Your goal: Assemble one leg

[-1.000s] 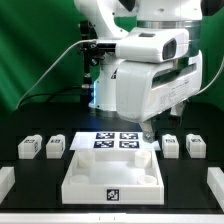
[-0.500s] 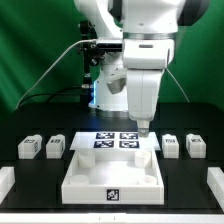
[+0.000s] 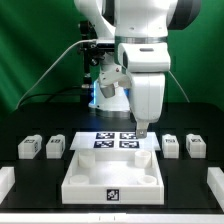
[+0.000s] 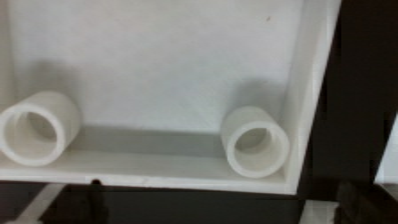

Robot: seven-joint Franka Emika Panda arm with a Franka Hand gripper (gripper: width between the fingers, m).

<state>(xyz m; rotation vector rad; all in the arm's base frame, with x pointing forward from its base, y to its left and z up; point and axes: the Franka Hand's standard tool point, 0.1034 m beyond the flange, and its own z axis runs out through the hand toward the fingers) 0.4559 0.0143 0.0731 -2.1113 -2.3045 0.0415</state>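
Four legs, small white blocks with tags, lie on the black table: two at the exterior view's left (image 3: 28, 147) (image 3: 56, 146) and two at its right (image 3: 171, 146) (image 3: 196, 145). My gripper (image 3: 141, 128) hangs above the back of the marker board (image 3: 113, 140), apart from all the legs and holding nothing. The hand faces the exterior camera edge-on. In the wrist view the gripper (image 4: 217, 202) shows only as dark finger edges set wide apart, with nothing between them. Beneath it lies the inside of the large white tray-like piece (image 4: 160, 60) with two round sockets (image 4: 36, 128) (image 4: 258, 142).
The large white tray-like piece (image 3: 70, 172) with a raised rim sits at the front centre, just in front of the marker board. Other white parts lie at the front left (image 3: 5, 180) and front right (image 3: 214, 180) corners. The arm's base and cables stand behind.
The hand has turned about its vertical axis, from broadside to edge-on toward the exterior camera, staying over the back of the marker board. Legs and tray have not moved.
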